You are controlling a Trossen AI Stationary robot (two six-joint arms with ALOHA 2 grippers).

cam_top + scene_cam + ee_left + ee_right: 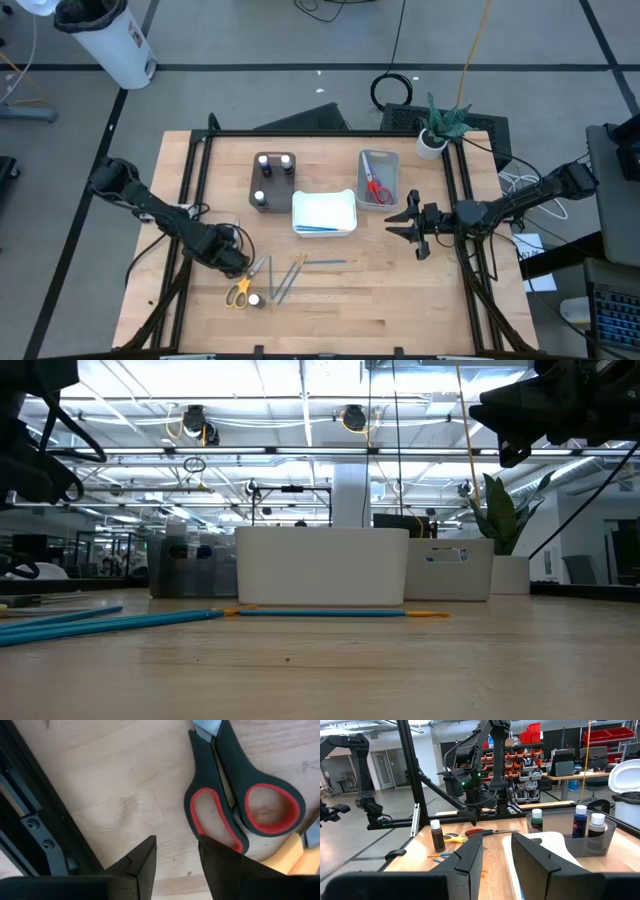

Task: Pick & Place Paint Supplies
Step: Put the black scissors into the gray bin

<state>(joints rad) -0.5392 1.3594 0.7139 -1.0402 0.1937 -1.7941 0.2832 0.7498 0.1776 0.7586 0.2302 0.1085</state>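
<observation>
Left gripper [238, 262] is low over the bench [400, 300], near its front-left corner, with the jaws parted and nothing between them. In the left wrist view the fingertips [145, 857] sit just beside the handle loops of the red-handled scissors [240, 805], which lie flat on the wood. A second pair, the yellow-handled scissors [238, 292], lies touching or just beside the first, nearer the front edge. One loose paint bottle [255, 300] stands close by, and several thin brushes [285, 278] lie on the bench toward the front centre.

Right gripper [418, 228] waits above the right side of the bench, jaws open and empty.

Three trays stand toward the back of the bench. The brown tray [273, 182] holds capped bottles, the white tray [324, 212] appears to hold at least one blue brush, and the grey tray [378, 178] holds another pair of red scissors.

Step in hand, as judged: approach to pick up the red-handled scissors. Much of the task appears to remain, since scissors, brushes and one bottle are still loose.

The next move likely calls for shifting the left gripper sideways until one handle loop or the pivot lies between the fingers, descending to the wood, and closing. The flat scissors give little height to grip, and the adjacent yellow pair may be disturbed.
</observation>
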